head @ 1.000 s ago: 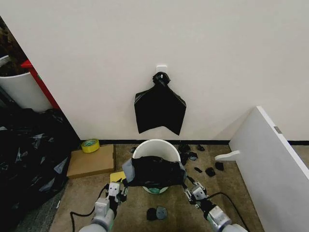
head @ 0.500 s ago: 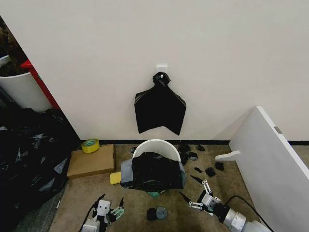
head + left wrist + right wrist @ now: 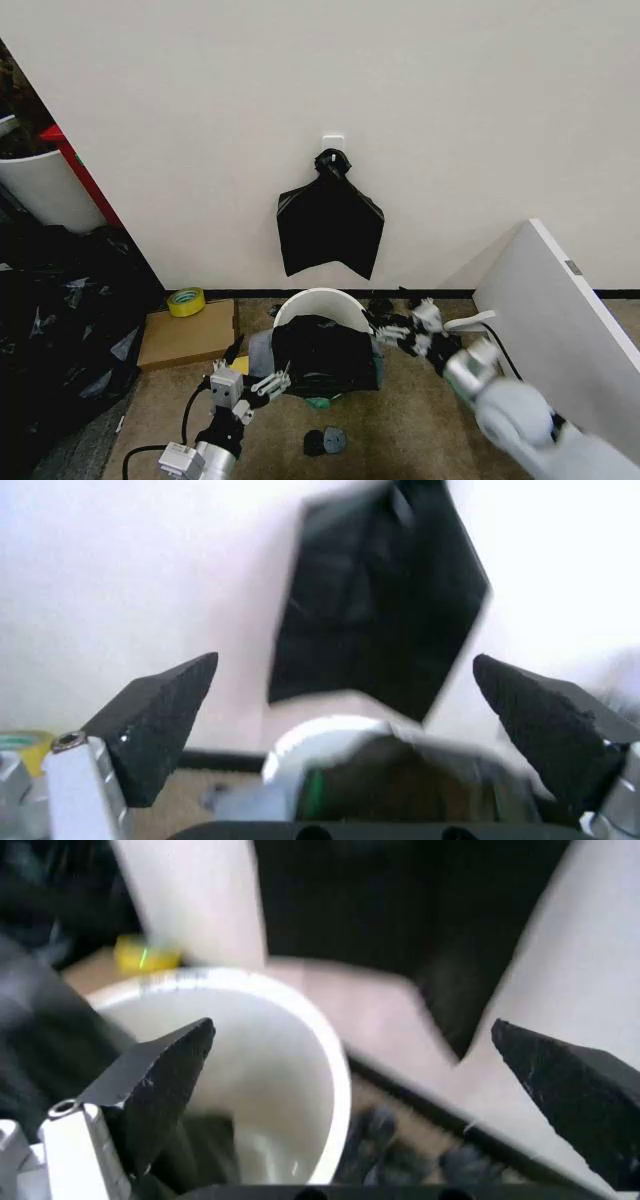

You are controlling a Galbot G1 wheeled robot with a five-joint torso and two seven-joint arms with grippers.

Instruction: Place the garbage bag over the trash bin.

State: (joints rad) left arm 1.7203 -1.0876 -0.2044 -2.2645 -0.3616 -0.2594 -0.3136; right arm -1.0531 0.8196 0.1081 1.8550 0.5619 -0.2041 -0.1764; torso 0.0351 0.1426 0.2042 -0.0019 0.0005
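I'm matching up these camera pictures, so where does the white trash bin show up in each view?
Head view: the trash bin stands on the floor low at centre, garbage bag draped over its near side.
Left wrist view: its rim shows low at centre, between the open end effector's fingers.
Right wrist view: the bin is seen from above, its open mouth showing.
Shared landmark: the black bundle on the wall behind it.

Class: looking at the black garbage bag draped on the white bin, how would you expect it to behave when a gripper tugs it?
The garbage bag sags in folds over the trash bin, so it is probably floppy. Its glossy film looks thin, likely light and slippery. The bin looks lightweight too, so a hard tug might tip it.
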